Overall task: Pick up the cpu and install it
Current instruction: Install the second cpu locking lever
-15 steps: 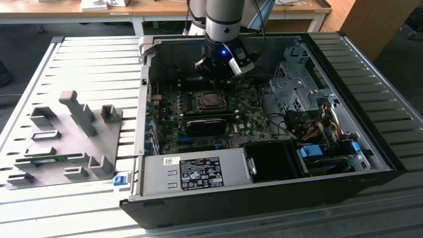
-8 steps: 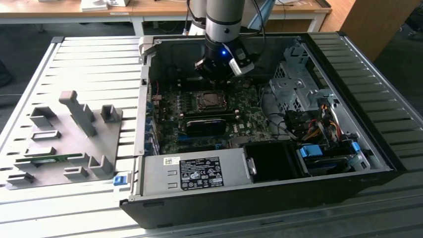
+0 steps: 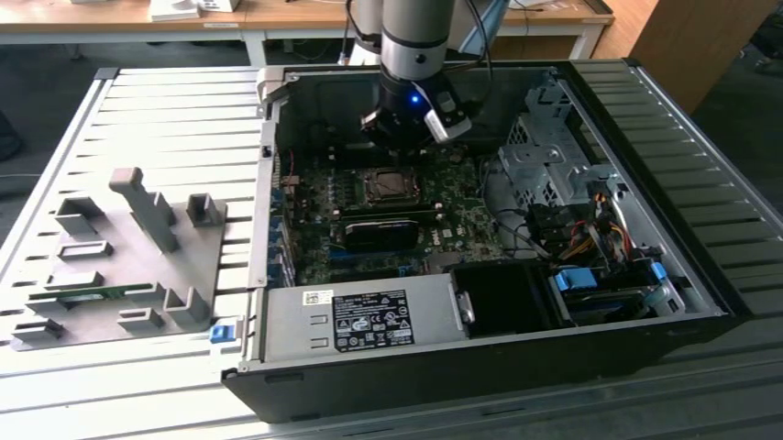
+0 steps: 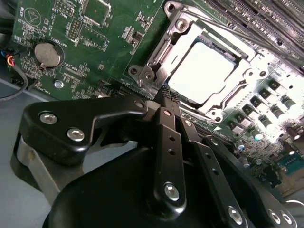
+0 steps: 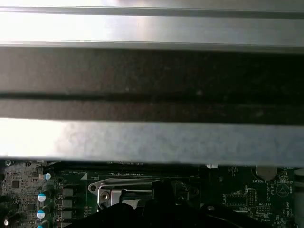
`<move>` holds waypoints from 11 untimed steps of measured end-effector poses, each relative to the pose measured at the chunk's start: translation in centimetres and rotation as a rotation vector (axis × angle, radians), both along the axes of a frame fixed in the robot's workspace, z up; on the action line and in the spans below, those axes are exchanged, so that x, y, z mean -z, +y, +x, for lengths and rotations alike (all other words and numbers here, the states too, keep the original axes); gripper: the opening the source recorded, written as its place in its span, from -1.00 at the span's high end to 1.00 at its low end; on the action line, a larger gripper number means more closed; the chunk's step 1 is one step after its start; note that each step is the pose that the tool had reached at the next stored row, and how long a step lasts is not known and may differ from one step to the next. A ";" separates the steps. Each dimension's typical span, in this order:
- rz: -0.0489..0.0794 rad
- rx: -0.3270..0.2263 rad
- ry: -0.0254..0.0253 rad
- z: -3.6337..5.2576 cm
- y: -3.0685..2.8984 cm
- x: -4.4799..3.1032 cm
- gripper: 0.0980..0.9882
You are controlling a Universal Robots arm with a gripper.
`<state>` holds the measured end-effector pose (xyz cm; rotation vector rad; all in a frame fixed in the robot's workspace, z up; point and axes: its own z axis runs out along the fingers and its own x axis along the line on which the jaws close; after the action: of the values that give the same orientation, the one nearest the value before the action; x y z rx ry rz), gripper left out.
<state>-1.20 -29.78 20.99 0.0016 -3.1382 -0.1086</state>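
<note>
One arm reaches down into the open computer case (image 3: 490,302) that lies on its side on the slatted metal desk (image 3: 159,101). In the exterior view the gripper (image 3: 394,137) hangs just above the motherboard (image 3: 367,229), over the far edge of the CPU socket (image 3: 391,186); whether anything sits in that socket is hard to tell from there. The second wrist view settles it: the cpu (image 4: 202,71), its silvery top glaring bright, lies flat inside the socket frame (image 4: 161,52), with the gripper (image 4: 167,97) just short of the frame's near edge. The jaws are drawn together, tips meeting, with nothing between them. That view also shows a coin battery (image 4: 47,53) well apart from the socket. The first wrist view shows the case wall (image 5: 152,76) close beside the arm and the socket frame (image 5: 123,187) beneath it.

Room is tight toward that wall; toward the drive cage (image 3: 545,151) on the exterior view's right there is more open board. Grey fixture blocks (image 3: 123,247) stand outside the case, on the exterior view's left.
</note>
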 end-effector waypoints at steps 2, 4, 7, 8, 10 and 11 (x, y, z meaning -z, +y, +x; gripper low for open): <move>0.000 0.000 -0.0001 0.00 -0.08 0.00 0.98; 0.000 0.000 0.0000 0.00 -0.18 0.00 0.98; 0.000 0.000 0.0001 -0.01 -0.23 -0.23 0.98; 0.000 0.000 0.0000 0.00 -0.23 -0.43 0.98; 0.000 0.000 -0.0001 0.00 -0.23 -0.96 0.98; 0.000 0.000 0.0000 0.00 -0.23 -1.28 0.98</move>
<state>-1.20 -30.01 22.26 0.0015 -3.1383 -0.1085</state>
